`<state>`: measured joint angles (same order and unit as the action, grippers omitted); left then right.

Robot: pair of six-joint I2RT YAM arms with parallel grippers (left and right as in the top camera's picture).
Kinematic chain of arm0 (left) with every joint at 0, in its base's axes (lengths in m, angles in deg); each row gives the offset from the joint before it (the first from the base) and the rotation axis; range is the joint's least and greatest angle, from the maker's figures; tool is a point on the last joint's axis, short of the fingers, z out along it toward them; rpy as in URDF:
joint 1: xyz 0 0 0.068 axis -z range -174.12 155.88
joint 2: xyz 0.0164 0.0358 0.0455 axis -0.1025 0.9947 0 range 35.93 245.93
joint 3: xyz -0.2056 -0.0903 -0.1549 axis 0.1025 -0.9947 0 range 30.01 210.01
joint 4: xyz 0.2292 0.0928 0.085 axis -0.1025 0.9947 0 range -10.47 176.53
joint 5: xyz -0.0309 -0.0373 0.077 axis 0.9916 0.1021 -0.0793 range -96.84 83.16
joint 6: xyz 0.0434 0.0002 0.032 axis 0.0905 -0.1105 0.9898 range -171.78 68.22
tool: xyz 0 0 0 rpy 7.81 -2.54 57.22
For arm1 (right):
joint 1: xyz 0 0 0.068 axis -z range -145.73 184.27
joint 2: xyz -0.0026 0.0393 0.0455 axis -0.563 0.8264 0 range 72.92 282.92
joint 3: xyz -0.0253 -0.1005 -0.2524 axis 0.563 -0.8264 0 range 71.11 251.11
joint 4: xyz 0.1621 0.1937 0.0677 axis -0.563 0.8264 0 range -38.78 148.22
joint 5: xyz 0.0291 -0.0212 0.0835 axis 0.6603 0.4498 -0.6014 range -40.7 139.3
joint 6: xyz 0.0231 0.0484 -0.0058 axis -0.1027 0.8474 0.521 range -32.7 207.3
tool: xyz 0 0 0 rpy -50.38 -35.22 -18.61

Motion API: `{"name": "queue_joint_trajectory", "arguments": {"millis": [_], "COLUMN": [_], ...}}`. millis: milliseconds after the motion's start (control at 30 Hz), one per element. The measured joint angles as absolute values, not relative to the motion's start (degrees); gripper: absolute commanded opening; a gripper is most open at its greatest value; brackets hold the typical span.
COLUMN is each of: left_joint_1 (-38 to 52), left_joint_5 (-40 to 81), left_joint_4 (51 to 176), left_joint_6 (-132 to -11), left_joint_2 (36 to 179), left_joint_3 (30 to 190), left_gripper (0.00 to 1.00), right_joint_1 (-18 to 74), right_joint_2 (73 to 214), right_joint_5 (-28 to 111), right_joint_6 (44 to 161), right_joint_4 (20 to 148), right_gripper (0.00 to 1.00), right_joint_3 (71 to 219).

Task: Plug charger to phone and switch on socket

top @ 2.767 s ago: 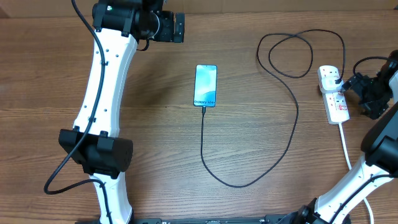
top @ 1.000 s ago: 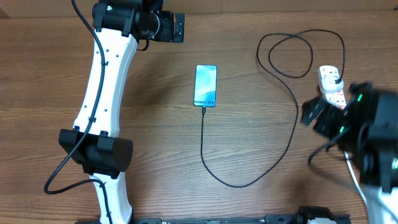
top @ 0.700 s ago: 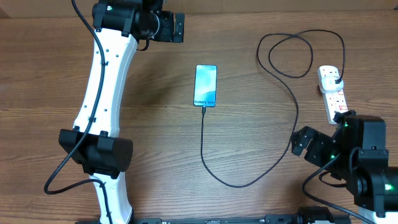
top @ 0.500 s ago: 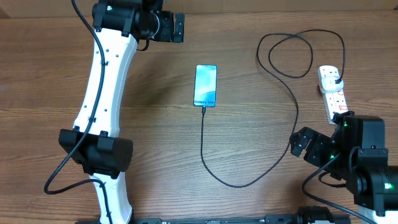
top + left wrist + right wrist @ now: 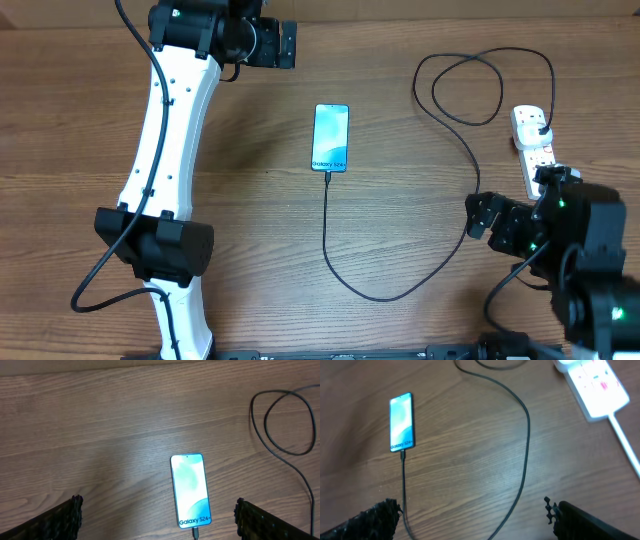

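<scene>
Phone point(image 5: 331, 137) lengthwise, labelled end apparently nearward

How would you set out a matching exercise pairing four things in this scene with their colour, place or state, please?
1 phone
2 charger
3 socket
4 right gripper

A black, running from phone to socket
B white, far right in the overhead view
C open, holding nothing
D lying flat, screen lit

Pairs: 1-D, 2-A, 3-B, 4-C
</scene>
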<state>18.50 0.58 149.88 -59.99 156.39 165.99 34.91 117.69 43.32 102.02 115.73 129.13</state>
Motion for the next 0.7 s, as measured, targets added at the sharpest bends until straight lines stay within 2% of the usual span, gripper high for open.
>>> {"name": "queue_joint_trajectory", "arguments": {"millis": [300, 700], "left_joint_1": [18.5, 18.5], "left_joint_5": [0.6, 0.5], "left_joint_4": [149.8, 149.8], "left_joint_6": [-60.0, -60.0], "left_joint_2": [156.4, 156.4], "left_joint_3": [166.0, 166.0], "left_gripper": [1.0, 1.0], "right_joint_1": [34.7, 29.2], "right_joint_2": [97.8, 75.9], "right_joint_5": [42.0, 42.1], "right_joint_6": [95.6, 92.1], "right_joint_4": [91.7, 63.2], "right_gripper": [1.0, 1.0], "right_joint_3": [109.0, 81.8]}}
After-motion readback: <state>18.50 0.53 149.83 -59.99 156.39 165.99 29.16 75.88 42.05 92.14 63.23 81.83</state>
